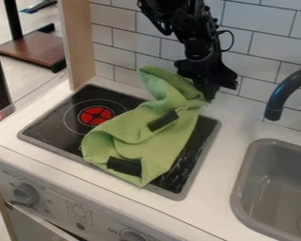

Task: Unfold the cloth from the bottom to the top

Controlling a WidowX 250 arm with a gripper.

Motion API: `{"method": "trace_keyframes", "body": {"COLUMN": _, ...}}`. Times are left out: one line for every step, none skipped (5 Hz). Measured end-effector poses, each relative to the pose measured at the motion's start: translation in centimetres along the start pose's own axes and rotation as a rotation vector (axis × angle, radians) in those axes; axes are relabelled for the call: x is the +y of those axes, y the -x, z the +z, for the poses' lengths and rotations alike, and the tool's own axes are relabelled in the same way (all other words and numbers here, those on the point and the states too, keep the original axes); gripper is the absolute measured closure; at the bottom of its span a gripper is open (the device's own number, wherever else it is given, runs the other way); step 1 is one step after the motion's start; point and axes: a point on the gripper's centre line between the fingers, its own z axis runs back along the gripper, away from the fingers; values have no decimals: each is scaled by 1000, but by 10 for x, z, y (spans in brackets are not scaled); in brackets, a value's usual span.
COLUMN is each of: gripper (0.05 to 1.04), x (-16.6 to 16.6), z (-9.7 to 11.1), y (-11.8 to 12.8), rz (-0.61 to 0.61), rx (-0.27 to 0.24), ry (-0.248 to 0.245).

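The green cloth (172, 148) is lying in loose folds across the stove top (47, 123), its lowest corner pointing to 6 o'clock and a raised flap rising toward 12. The gripper (208, 96) is hanging at the cloth's 1 o'clock corner, meeting it beside the tiled wall (266, 56); it is clamping the fabric.

The step in hand seems to be drawing the bottom layer up and laying it out toward 12 o'clock. To do it well, the arm should be making sure of one layer only, since a pinch through two would be dragging the whole cloth instead of opening it. A low, slow pull should be serving best, letting the folds near the dark patches (124, 165) roll open.

The wall is leaving little room at 12 o'clock, so any further pull probably wants easing off soon, before the gripper is knocking the tiles. The cloth is looking soft and likely to bunch, and the curled edge at 8 o'clock may be needing its own tug. Letting go low down should be keeping the corner from flopping back.
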Motion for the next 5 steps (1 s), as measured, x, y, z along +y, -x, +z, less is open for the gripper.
{"method": "trace_keyframes", "body": {"gripper": 658, "x": 2, "z": 0, "y": 0, "rz": 4, "rx": -2, "ry": -12}}
{"method": "trace_keyframes", "body": {"gripper": 354, "x": 3, "z": -1, "y": 4, "rz": 14, "rx": 9, "ry": -18}}
{"method": "trace_keyframes", "body": {"gripper": 91, "x": 1, "z": 3, "y": 3, "rz": 27, "rx": 10, "ry": -11}}
{"method": "trace_keyframes", "body": {"gripper": 73, "x": -3, "z": 20, "y": -9, "rz": 44, "rx": -16, "ry": 11}}
{"method": "trace_keyframes", "body": {"gripper": 83, "x": -4, "z": 26, "y": -11, "rz": 50, "rx": -14, "ry": 27}}
